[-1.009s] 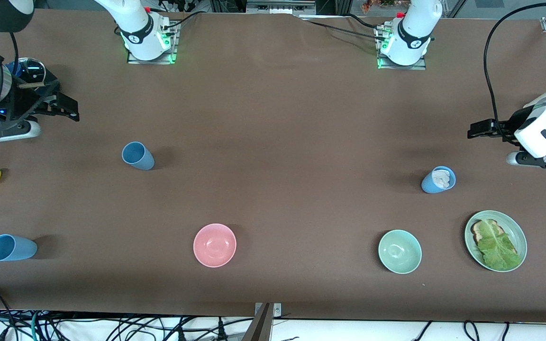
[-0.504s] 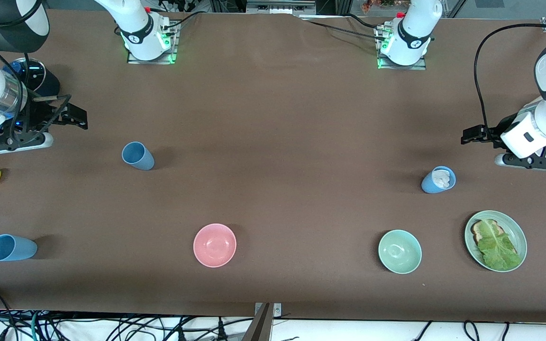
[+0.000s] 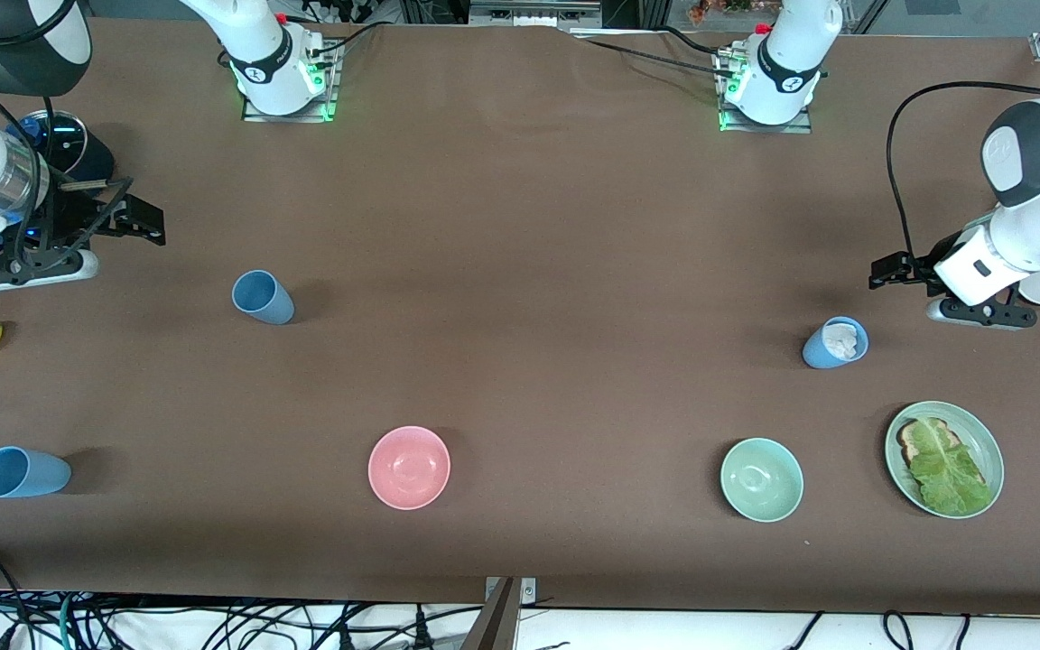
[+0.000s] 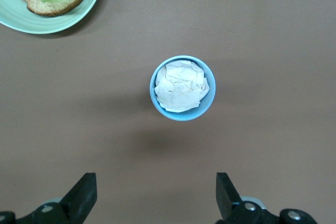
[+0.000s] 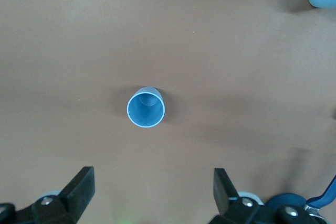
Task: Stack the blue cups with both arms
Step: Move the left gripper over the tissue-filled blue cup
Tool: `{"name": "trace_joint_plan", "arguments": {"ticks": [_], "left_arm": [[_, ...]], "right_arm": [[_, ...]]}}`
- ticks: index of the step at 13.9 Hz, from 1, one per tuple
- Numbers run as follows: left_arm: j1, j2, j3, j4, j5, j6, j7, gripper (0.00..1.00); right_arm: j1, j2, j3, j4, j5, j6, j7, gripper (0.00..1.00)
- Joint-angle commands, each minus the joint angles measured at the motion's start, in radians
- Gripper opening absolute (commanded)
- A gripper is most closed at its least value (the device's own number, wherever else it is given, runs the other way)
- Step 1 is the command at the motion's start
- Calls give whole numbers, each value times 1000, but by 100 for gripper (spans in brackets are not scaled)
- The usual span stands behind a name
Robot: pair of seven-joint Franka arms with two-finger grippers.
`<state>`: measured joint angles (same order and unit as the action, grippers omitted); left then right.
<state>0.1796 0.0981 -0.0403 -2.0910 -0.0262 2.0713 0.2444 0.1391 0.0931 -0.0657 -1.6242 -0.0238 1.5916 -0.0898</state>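
Nearest, one blue cup stood upright; two cups stood farther back. Left gripper, jaws wide and empty, had advanced toward the paper-stuffed cup. Right gripper, likewise spread, hovered almost unmoved.

- The front view looks down from high across the table, facing both arm bases, and takes in the whole tabletop.
- The left wrist view looks straight down, closer in, on the paper-filled blue cup (seen in the front view too) and a plate's edge.
- The right wrist view looks straight down on an empty blue cup, shared with the front view.
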Motion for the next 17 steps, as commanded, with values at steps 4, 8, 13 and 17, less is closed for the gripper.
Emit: {"name": "trace_joint_plan", "arguments": {"ticks": [4, 8, 13, 17], "left_arm": [[1, 66, 0, -21, 5, 130, 23, 100], [0, 135, 0, -20, 5, 232, 23, 100], [-2, 184, 0, -15, 5, 303, 23, 100], [-14, 216, 0, -15, 5, 354, 23, 100]], "right_arm": [[-7, -18, 6, -20, -2, 10, -16, 100], [-7, -18, 4, -19, -1, 10, -16, 100], [-7, -15, 4, -17, -1, 11, -16, 100], [-7, -13, 6, -19, -1, 19, -16, 100]]}}
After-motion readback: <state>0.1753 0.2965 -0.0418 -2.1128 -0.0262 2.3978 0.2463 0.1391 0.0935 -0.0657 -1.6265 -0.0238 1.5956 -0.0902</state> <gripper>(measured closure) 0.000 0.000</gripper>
